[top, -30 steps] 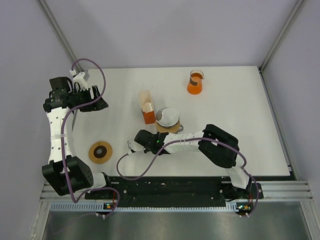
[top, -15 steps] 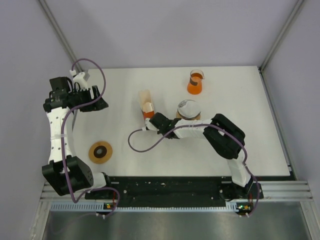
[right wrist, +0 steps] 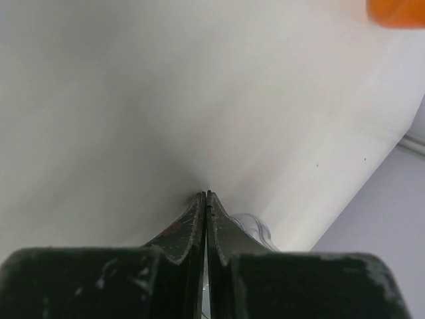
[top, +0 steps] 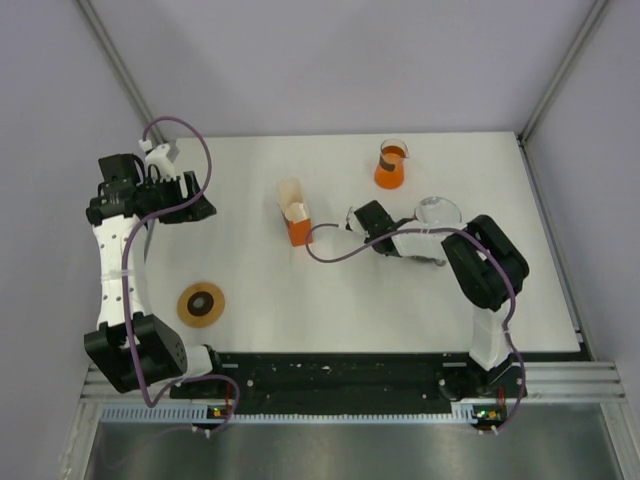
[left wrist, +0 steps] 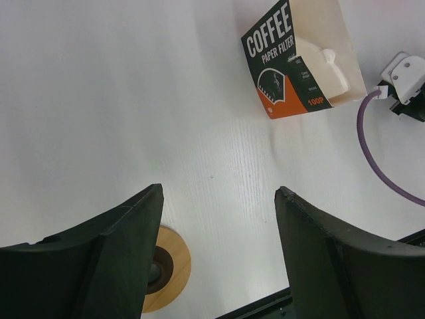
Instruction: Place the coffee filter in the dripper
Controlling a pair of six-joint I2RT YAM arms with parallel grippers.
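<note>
**A:** Where is the filter against the right claw?

**B:** The right claw (right wrist: 206, 195) is pressed fully together, tip against tip. From above, the coffee filter (top: 438, 210) shows in the carton, and a clear glass vessel is right up against that arm's far end, well to the right of the carton (top: 297, 225). It looks pinched by its edge, but the wrist view does not show the glass itself between the tips.

**A:** And the dripper?

**B:** The dripper (top: 201, 303) shows from above as a tan ring with a dark middle. It stands nearer than the carton and to its left, well apart from the filter.

**A:** The other claw?

**B:** The left claw (left wrist: 219, 193) is spread wide with nothing in it, hovering over the table (top: 250, 180) left of the carton. The dripper's ring peeks out under one of its fingers.

**A:** What room is there to move?

**B:** Bare white tabletop runs from the carton's near side across to the dripper. An orange flask (top: 392, 165) stands behind and to the right of the carton, near the glass vessel. Farther right of the carton, past the glass vessel, the table ends at a metal rail and a grey wall.
</note>
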